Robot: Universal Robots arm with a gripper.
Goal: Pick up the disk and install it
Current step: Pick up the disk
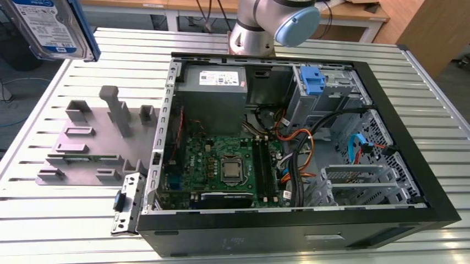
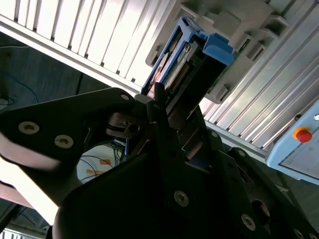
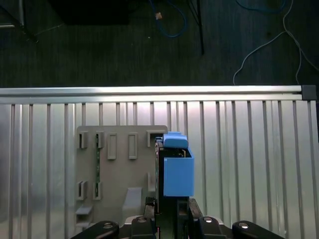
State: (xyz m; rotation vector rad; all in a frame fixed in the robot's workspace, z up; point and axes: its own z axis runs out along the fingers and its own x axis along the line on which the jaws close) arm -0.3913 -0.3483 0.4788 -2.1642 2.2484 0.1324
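Disk (image 1: 55,27) was held clamped in the jaws (image 3: 169,208), projecting beyond them, counter (image 3: 249,149) well below. Risk judged: with one end gripped, disk could be tilted and snagged on cables (image 1: 301,136) inside the case (image 1: 294,236).

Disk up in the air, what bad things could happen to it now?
1. The jaws pinch the disk at one end, high over the table. If it slips, it could fall on the grey holder.
2. Loose cables crowd the computer case near the blue bracket; the disk might snag them.
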